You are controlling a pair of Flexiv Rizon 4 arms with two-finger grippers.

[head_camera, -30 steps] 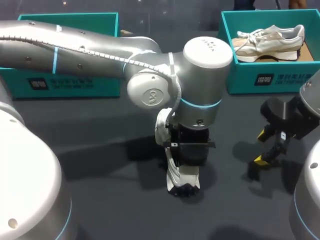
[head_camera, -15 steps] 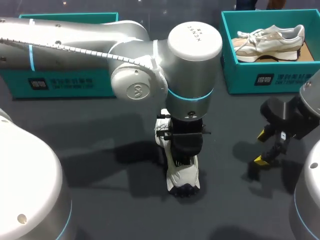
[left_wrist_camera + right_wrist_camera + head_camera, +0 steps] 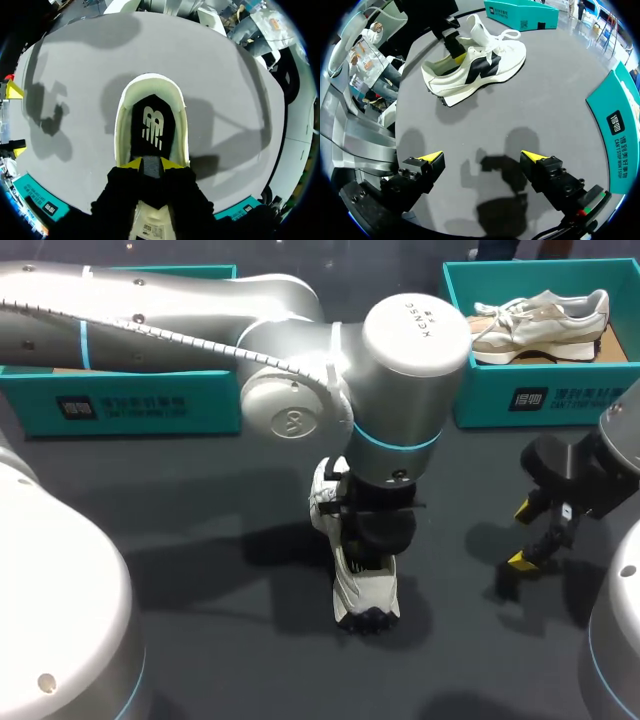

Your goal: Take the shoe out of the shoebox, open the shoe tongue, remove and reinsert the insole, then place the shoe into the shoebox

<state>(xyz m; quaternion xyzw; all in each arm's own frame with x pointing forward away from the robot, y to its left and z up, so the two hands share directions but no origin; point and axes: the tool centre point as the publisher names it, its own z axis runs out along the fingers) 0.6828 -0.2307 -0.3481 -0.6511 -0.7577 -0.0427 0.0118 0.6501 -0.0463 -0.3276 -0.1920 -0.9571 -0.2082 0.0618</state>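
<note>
Head view looks down; both wrist views share the shoe (image 3: 475, 67).

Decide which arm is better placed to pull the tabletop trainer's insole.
Left: the left claw is down in the white, black-logoed trainer, over its black insole; the right claw hangs open, apart.

I count two shoes, a white sneaker with a black side mark (image 3: 475, 67) under the left jaws and a beige mesh sneaker (image 3: 540, 322) well apart from them, and two boxes, a teal cardboard shoebox (image 3: 480, 390) and a second teal shoebox (image 3: 200, 405).

gripper (image 3: 151, 164) inside white shoe (image 3: 123, 107), pinching insole (image 3: 150, 111) — black
</note>
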